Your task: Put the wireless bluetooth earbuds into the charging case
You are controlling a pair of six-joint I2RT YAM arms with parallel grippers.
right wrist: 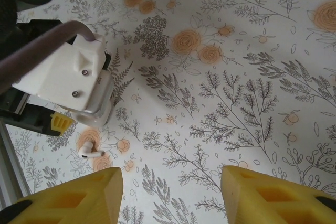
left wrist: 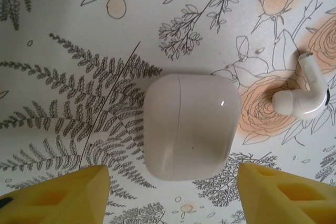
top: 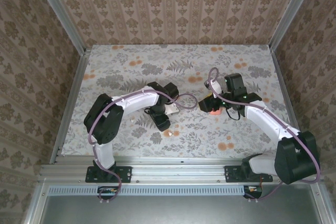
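Note:
A white charging case (left wrist: 191,124) lies closed on the flowered cloth, just ahead of my left gripper (left wrist: 173,198). That gripper's yellow fingertips (left wrist: 68,195) stand open, wider than the case, with only cloth between them. One white earbud (left wrist: 307,95) lies on the cloth right of the case, a small gap apart. From above, the earbud (top: 169,133) sits beside the left gripper (top: 161,123). My right gripper (right wrist: 170,198) hovers open over bare cloth. Its view has the earbud (right wrist: 89,150) at lower left, with the case (right wrist: 98,109) peeking from under the left wrist's white housing.
In the top view something coral-pink (top: 213,113) sits under the right gripper (top: 210,106); I cannot tell what it is. The left wrist's white housing (right wrist: 68,72) and cable crowd the left of the right wrist view. Walls ring the table (top: 131,59).

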